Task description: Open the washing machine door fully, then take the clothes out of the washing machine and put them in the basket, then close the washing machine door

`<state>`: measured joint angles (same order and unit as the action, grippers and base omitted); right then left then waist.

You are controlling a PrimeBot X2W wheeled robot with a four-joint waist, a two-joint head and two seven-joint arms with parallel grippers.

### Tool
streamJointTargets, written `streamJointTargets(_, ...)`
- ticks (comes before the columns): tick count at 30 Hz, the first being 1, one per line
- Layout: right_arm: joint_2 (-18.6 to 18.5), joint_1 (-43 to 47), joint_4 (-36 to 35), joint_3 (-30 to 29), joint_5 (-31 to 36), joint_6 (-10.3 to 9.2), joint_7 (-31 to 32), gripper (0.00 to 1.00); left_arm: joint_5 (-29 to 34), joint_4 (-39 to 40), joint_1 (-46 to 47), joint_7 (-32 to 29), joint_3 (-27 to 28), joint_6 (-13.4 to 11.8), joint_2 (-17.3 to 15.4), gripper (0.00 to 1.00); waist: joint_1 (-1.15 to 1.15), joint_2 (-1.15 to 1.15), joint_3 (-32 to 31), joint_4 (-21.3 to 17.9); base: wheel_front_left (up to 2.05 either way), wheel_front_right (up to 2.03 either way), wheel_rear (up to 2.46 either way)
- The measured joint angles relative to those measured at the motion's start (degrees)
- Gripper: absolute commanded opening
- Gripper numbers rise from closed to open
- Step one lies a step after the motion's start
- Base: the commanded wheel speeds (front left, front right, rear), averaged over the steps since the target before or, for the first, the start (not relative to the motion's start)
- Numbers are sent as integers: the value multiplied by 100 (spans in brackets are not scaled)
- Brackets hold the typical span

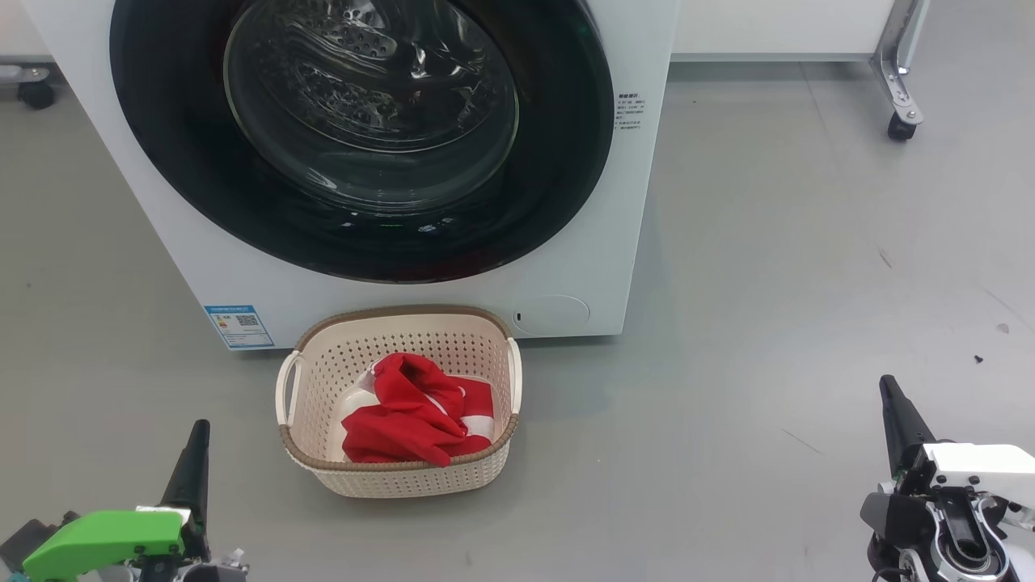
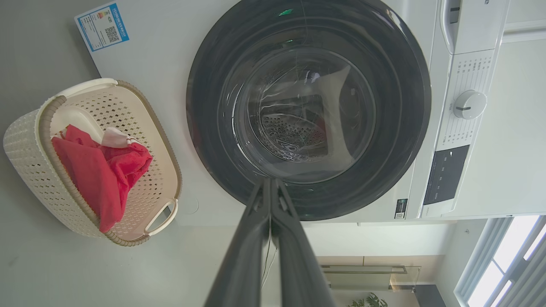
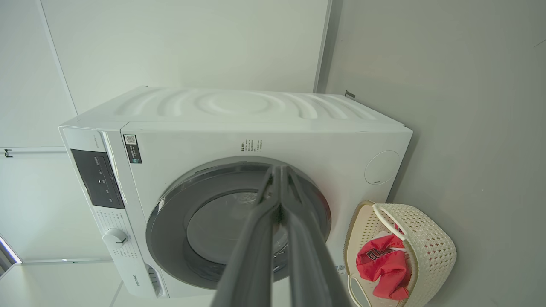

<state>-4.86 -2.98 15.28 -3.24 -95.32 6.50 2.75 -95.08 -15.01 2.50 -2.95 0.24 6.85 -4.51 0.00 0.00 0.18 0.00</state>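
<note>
Head view, from left to right: the left gripper (image 1: 199, 432) sits low at the left edge, its two dark fingers pressed together on nothing. Ahead of those fingers and to their right, the basket (image 1: 404, 310) stands on the floor (image 1: 768, 364) close against the washing machine (image 1: 647, 202); whether they touch cannot be told. The clothes (image 1: 408, 412) are bunched inside it, red with white stripes. Beyond the basket, well ahead of both pairs of fingers, the washing machine door (image 1: 202, 194) lies flush against the front, and through its glass the steel drum (image 1: 364, 73) looks bare. Far to the right, the right gripper (image 1: 891, 392) mirrors the left: fingers closed tight, holding nothing, well apart from basket and door. Both wrist views agree — each pair of fingers meets at the tips, with the shut door beyond them. By these signs every step appears done — garment in the basket, door closed, nothing seemingly left
</note>
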Motion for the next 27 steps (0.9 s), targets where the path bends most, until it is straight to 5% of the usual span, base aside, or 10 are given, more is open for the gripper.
streamJointTargets(27, 0, -10, 40, -13, 0, 10, 5, 0, 0, -59, 20, -1, 16, 1, 0, 0, 0, 0, -3, 0, 0, 0, 0)
